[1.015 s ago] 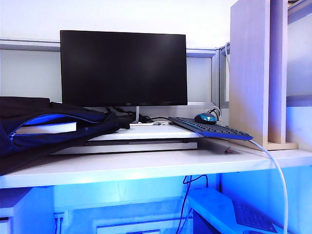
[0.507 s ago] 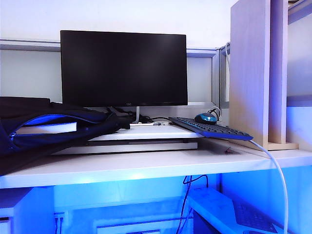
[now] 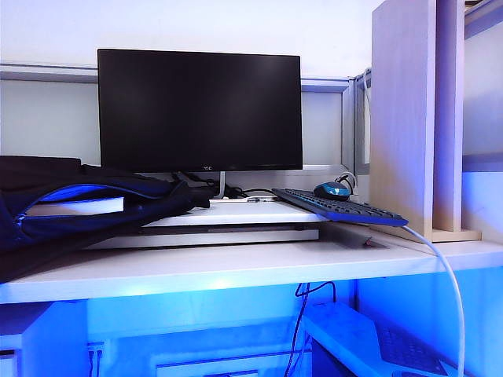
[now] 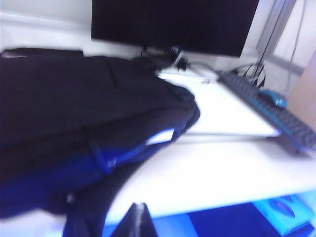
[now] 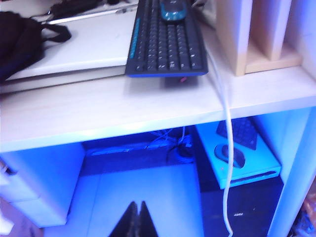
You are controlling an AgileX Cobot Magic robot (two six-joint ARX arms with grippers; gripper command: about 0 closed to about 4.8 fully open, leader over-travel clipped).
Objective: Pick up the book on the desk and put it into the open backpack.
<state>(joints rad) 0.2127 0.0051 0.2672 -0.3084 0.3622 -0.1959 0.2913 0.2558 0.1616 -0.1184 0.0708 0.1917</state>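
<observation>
The black backpack [image 3: 47, 228] lies on its side on the left of the desk [image 3: 236, 271], its blue-trimmed zipper mouth open. The book [image 3: 78, 206] sits inside that mouth, only its white page edges showing. The left wrist view also shows a pale sliver of the book [image 4: 160, 137] in the backpack [image 4: 74, 103]. My left gripper [image 4: 139, 206] is shut and empty, hanging in front of the desk edge near the backpack. My right gripper [image 5: 137, 204] is shut and empty, in front of the desk [image 5: 123, 108]. Neither gripper appears in the exterior view.
A black monitor [image 3: 200, 110] stands at the back. A dark keyboard [image 3: 338, 206] with a blue mouse [image 3: 332, 191] rests on a white raised board [image 3: 236, 214]. A tall light-wood panel [image 3: 402, 118] stands at the right. A white cable [image 3: 448, 283] hangs off the desk's front.
</observation>
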